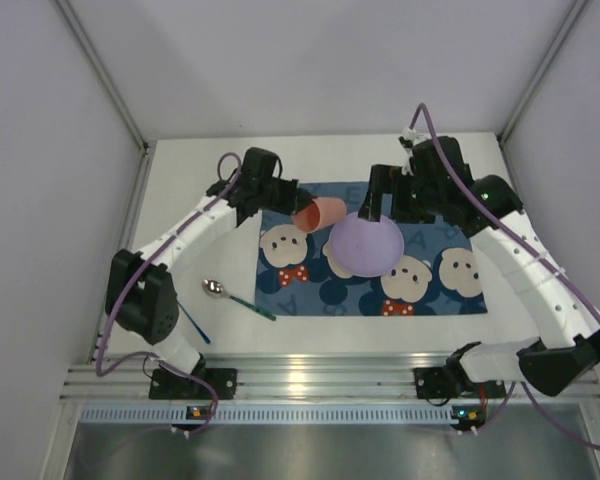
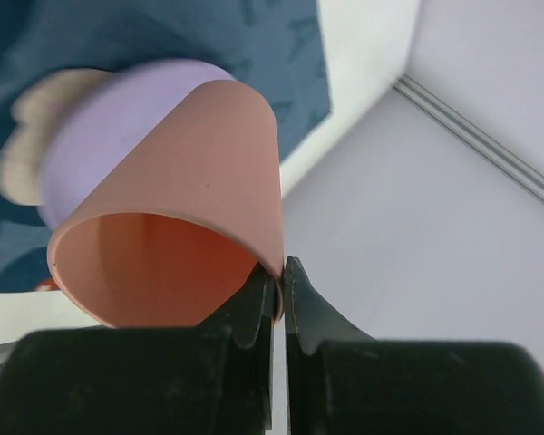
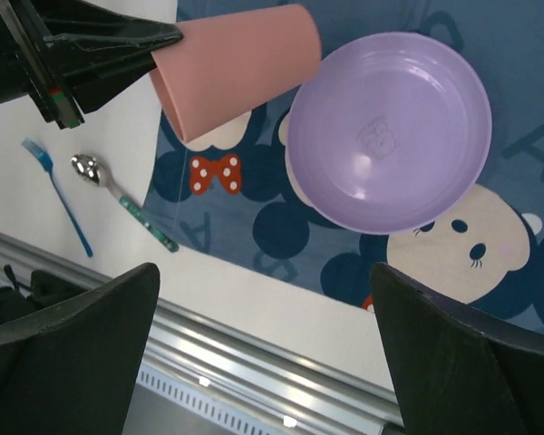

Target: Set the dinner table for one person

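Note:
My left gripper (image 1: 298, 212) (image 2: 281, 281) is shut on the rim of a salmon-pink cup (image 1: 322, 212) (image 2: 181, 181) (image 3: 236, 77). The cup is tilted on its side above the back left of the blue mouse-print placemat (image 1: 300, 292) (image 3: 254, 227). Right beside the cup, a purple plate (image 1: 367, 243) (image 3: 390, 131) (image 2: 109, 118) lies in the middle of the placemat. My right gripper (image 1: 392, 203) (image 3: 267, 353) hangs wide open over the plate's far edge, holding nothing. The placemat lies on the white dinner table (image 1: 190, 200) (image 3: 254, 299).
A metal spoon with a green handle (image 1: 235, 296) (image 3: 118, 195) lies on the table just left of the placemat. A thin blue fork (image 1: 193, 325) (image 3: 59, 199) lies further left, near the left arm. An aluminium rail (image 1: 300, 378) runs along the near edge. Grey walls enclose the other sides.

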You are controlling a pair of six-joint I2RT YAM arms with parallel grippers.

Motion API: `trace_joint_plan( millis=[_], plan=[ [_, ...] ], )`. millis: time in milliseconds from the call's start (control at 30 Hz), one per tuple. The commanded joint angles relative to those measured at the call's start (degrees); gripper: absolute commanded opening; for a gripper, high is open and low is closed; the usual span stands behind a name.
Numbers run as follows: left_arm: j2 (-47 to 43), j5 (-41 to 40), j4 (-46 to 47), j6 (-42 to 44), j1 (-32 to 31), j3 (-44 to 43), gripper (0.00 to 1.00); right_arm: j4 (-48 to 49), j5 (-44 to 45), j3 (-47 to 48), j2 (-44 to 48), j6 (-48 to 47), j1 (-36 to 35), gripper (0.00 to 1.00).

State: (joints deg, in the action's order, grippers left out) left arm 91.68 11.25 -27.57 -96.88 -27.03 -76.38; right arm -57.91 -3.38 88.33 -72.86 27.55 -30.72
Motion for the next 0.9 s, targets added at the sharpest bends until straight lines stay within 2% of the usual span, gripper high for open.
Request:
trace_joint_plan(
  millis=[0,200,400,467,633,767,833,867],
  plan=[
    [3.50,3.78,14.12,-9.99,-2.32,-9.12,0.00,1.40,6.36,4.82,-4.81,-1.62,-1.88,1.00],
    [9.66,3.53,12.82,-11.05,-5.84,-18.36,0.00,-0.44,14.34,11.58,-12.99,0.66,-7.85,1.00],
    [9.66,4.75,11.67,-10.87,-8.13,-19.25,0.00,-2.64,22.60,18.61,-20.02,-0.48,-9.36,0.99],
    [9.22,5.80,11.23,-10.70,-8.22,-19.16,0.00,-3.43,24.63,20.55,-21.61,-1.09,-9.36,0.96],
    [7.90,6.85,10.70,-10.17,-7.96,-18.72,0.00,-6.51,34.57,26.10,-25.93,-1.88,-9.80,0.83],
    [7.73,8.35,12.18,-10.69,-7.95,-17.67,0.00,-7.74,39.05,27.33,-27.68,-1.97,-10.32,0.63],
    [7.64,9.23,13.59,-11.75,-7.95,-16.88,0.00,-7.92,41.33,26.46,-28.30,-1.89,-10.94,0.45],
    [7.64,9.15,13.77,-11.93,-7.95,-16.79,0.00,-8.01,41.35,26.45,-28.48,-1.80,-10.94,0.39]
  ],
)
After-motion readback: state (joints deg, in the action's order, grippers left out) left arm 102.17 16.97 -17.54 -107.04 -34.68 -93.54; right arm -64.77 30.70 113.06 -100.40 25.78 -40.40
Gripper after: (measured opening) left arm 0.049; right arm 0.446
